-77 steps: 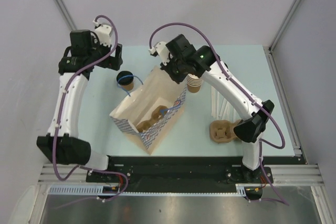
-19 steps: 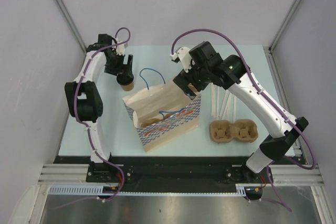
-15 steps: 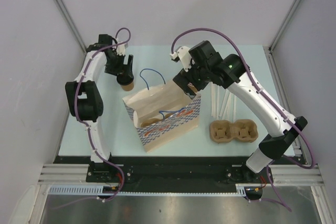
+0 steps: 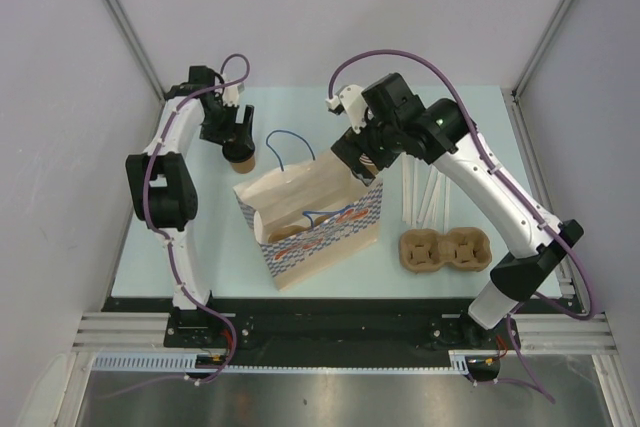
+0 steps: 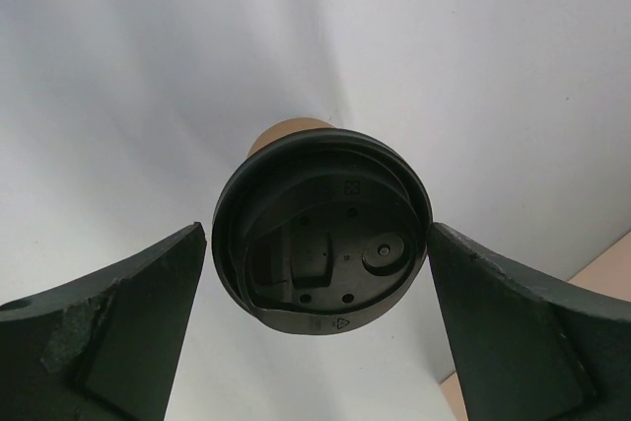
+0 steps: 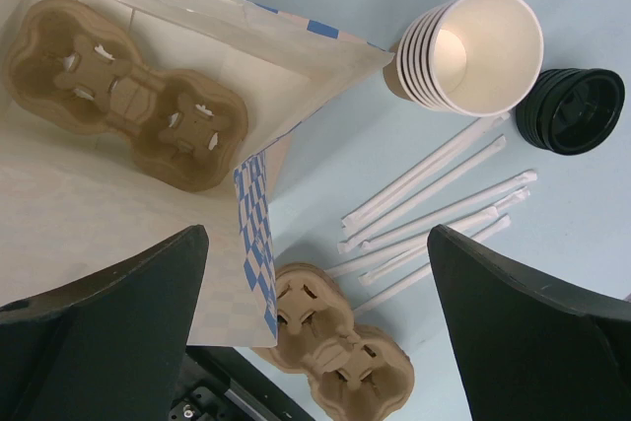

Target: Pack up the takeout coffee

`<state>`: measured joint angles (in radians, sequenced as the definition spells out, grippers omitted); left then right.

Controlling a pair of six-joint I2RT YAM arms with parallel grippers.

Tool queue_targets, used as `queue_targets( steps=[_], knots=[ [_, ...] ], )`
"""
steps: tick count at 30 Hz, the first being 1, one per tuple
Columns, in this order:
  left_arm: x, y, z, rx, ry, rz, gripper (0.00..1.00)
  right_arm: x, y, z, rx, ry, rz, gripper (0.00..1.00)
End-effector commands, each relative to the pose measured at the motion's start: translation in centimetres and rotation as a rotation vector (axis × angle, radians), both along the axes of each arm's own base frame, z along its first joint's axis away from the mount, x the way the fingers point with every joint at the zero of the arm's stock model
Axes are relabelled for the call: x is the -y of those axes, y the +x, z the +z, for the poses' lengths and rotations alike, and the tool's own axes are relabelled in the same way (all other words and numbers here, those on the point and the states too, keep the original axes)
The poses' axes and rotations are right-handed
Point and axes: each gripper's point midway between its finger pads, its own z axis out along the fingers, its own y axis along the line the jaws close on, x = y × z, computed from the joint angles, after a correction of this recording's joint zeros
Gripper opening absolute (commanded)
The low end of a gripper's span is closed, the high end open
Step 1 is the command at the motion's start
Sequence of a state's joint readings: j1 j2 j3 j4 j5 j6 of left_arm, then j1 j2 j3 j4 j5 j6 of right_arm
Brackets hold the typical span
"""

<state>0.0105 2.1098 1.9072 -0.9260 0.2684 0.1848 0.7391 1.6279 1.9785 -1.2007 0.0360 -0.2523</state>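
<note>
Takeout coffee (image 5: 292, 129) of tan kraft paper, lid (image 5: 322, 234) matt black plastic.

Left arm (image 4: 165, 162) stretched to far-left corner, left tool (image 5: 317, 234) pointing down, jaws wide apart. Right arm (image 4: 490, 182) arched toward centre, right tool (image 6: 317, 236) likewise agape.

The top external camera is fixed above and behind the arm bases and faces down over the whole table (image 4: 280, 107). The left wrist camera looks along the left fingers (image 5: 118, 313) at close range; the takeout coffee (image 5: 322, 229) between them fills the centre. The right wrist camera looks down from farther off, past the right fingers (image 6: 108, 322), into the paper bag (image 6: 89, 204), with the straws (image 6: 434, 199) beyond. The top view shares the takeout coffee with the left wrist view, and the paper bag and straws with the right.
</note>
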Motion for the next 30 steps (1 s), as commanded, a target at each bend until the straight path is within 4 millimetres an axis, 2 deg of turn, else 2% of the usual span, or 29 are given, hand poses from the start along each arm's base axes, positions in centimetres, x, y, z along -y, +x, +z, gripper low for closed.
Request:
queue_targets(
  steps=[1,30],
  knots=[
    [0.1,1.5,1.6,0.063,0.000,0.001,1.00,-0.3,0.5,1.5,0.031,0.029,0.013,1.00],
    [-0.2,1.5,-0.2,0.026,-0.002,0.003,1.00,-0.3,1.3,1.5,0.020,0.033,-0.001,1.00]
  ],
)
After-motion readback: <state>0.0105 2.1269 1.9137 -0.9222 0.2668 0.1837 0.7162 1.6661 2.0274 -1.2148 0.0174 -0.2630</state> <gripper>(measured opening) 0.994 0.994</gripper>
